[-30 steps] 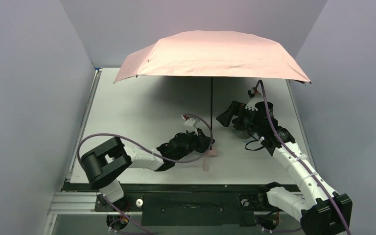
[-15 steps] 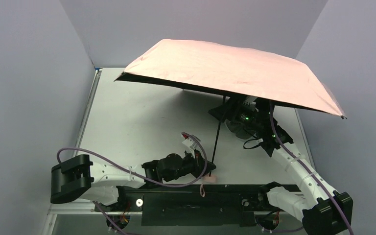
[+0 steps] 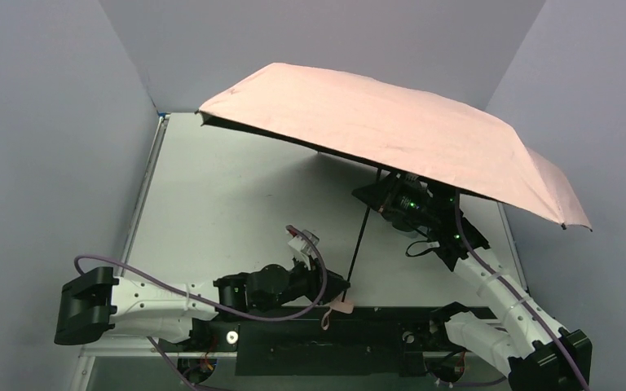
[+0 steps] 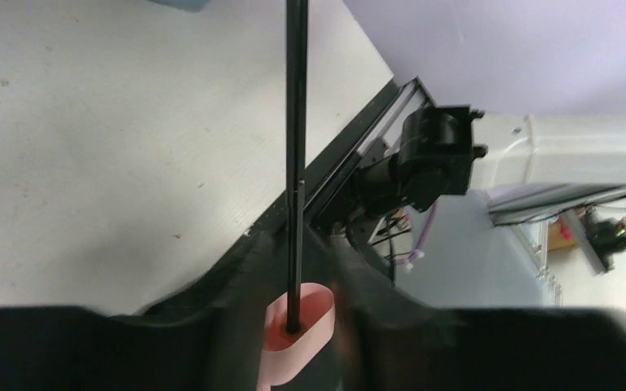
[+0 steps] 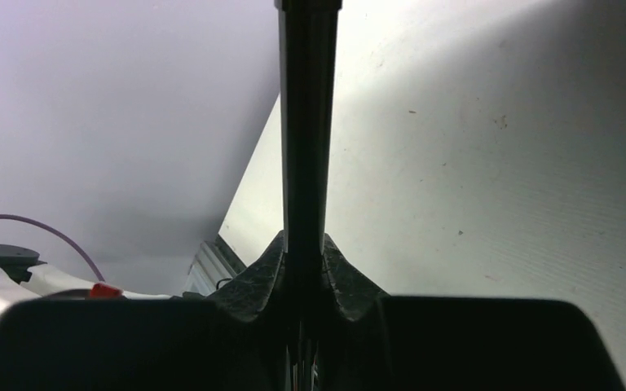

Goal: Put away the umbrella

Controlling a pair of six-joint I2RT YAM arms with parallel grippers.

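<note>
The right pincer [image 5: 303,252] stood wide open beside the shaft [image 3: 360,240] a second ago. It has now closed round the upper part of it, just under the canopy [image 3: 391,130]; the wrist view shows the black rod clamped between the two jaws. The left pincer [image 4: 297,265] has the pink handle [image 4: 297,322] between its jaws, but that view is blurred and I cannot tell whether it is gripping firmly or letting go. In the same second the left arm has drawn back, so the handle now sits at the near edge of the worktop [image 3: 212,195], about midway along, with the strap [image 3: 332,311] hanging over that edge.

I judge this a two-point hold set up for collapsing the umbrella [image 3: 456,155], so the task is at an early step.

The umbrella is fully open, its salmon-pink fabric stretched taut. The shaft leans from the near edge up toward the far right. The canopy has tipped: its high corner is above the far left corner, and its low side dips past the right edge.
</note>
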